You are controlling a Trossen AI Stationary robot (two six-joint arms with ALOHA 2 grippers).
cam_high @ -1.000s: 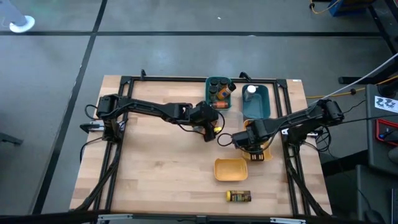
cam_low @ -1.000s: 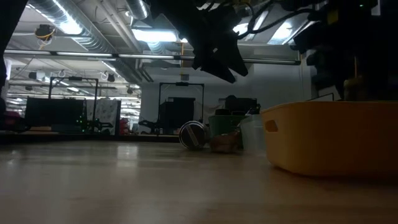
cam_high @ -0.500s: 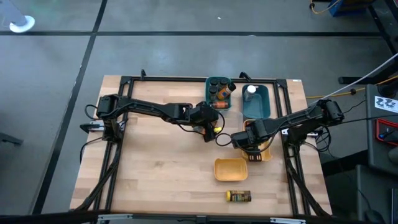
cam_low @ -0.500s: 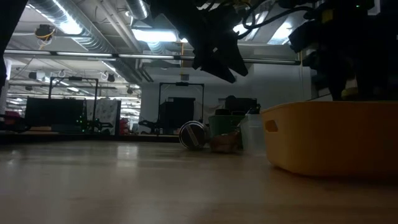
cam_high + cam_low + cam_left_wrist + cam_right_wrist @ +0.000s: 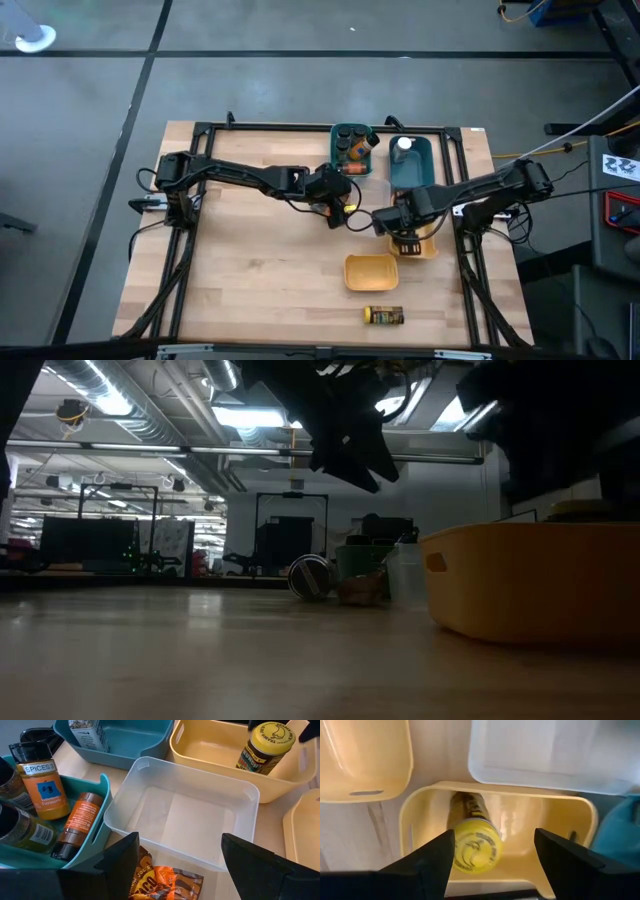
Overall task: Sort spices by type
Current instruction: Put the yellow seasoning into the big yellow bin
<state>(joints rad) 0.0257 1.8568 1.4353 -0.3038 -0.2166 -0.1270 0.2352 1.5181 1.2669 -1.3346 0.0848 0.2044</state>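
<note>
High view shows sorting partly done: dark-lidded spice jars (image 5: 352, 148) fill the small teal bin (image 5: 336, 131), a yellow-lidded bottle (image 5: 471, 845) stands in the yellow bin below the right tool's (image 5: 492, 860) part-open fingers, the left tool (image 5: 180, 862) gapes over an orange-brown packet (image 5: 165, 881), one jar (image 5: 383, 316) waits on the wooden desk (image 5: 250, 260).
</note>
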